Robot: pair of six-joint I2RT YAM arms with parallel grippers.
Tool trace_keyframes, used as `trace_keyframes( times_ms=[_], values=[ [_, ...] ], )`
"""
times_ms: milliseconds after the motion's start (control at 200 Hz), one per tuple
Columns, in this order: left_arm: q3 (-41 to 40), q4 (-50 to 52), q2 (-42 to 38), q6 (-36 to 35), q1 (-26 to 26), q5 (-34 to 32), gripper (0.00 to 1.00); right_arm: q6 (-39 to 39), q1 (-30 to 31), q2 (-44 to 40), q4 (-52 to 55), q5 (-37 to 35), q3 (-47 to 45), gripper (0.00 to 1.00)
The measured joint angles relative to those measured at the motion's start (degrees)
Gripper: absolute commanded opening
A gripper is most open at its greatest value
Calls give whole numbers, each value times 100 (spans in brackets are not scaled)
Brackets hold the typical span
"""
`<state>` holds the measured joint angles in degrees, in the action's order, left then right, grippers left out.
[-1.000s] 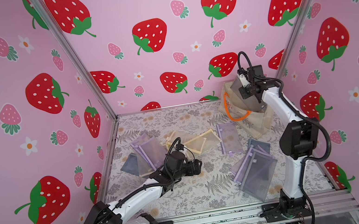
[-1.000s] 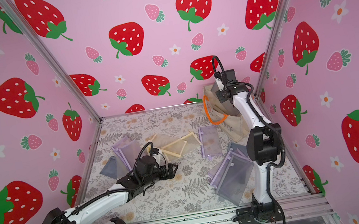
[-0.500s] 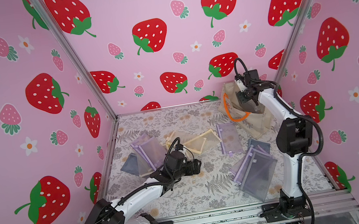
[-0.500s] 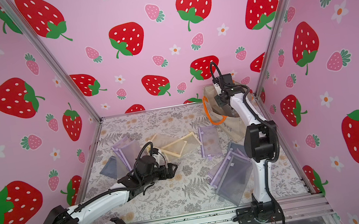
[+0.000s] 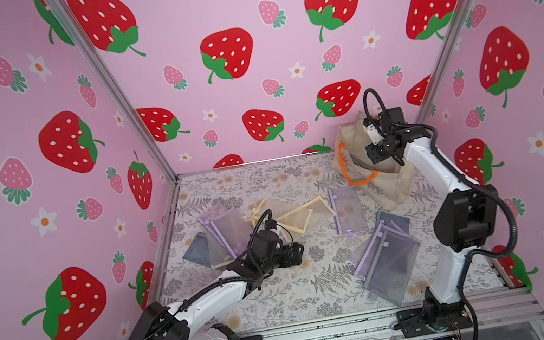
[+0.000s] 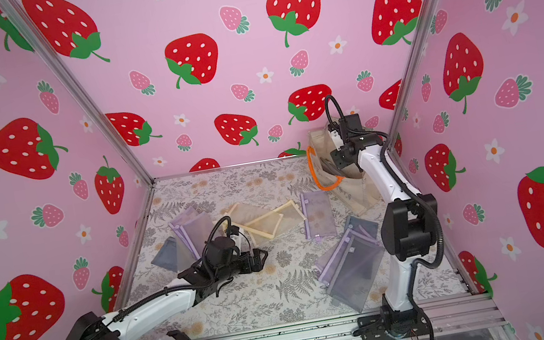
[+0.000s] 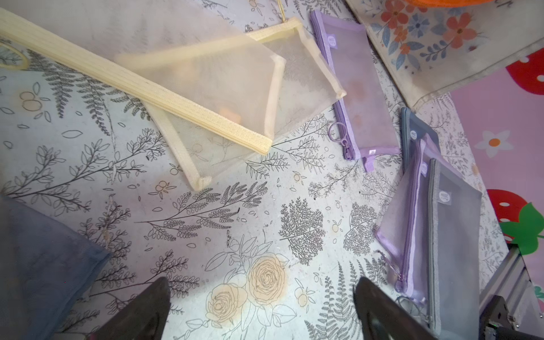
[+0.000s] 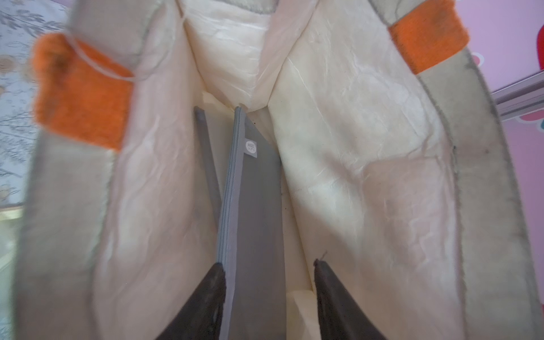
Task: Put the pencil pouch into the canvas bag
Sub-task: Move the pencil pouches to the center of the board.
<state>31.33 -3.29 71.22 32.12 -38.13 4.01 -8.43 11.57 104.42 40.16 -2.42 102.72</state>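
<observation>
The cream-beige soft canvas bag is showing orange strap handles, a print of orange and blue flowers outside, and a pale cream lining. Inside the bag, the flat grey mesh pouch is displaying a small white round label. Beneath the bag, the white worktop is carrying grey fern drawings and pale yellow roses. Beside the bag, a flat lilac mesh pouch is showing a darker purple zip. Behind the bag, the pink wall is showing red and pink strawberries.
</observation>
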Motion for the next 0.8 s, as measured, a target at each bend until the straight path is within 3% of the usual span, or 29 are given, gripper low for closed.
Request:
trace_keyframes(
  times_ms=[235, 465, 630, 800],
  values=[
    [199, 210, 116, -9, -214, 116, 99, 352, 404, -2028, -149, 402, -1591, 63],
    [1541, 310, 1370, -166, -1537, 116, 99, 1119, 553, -4288, -192, 1067, -3871, 71],
    [2983, 354, 2771, -376, -2284, 105, 100, 1510, 4, -4684, -286, 1467, -4575, 72],
    [4433, 785, 4054, -693, -2715, -212, 91, 1707, -833, -4741, -542, 1786, -4631, 73]
  ],
)
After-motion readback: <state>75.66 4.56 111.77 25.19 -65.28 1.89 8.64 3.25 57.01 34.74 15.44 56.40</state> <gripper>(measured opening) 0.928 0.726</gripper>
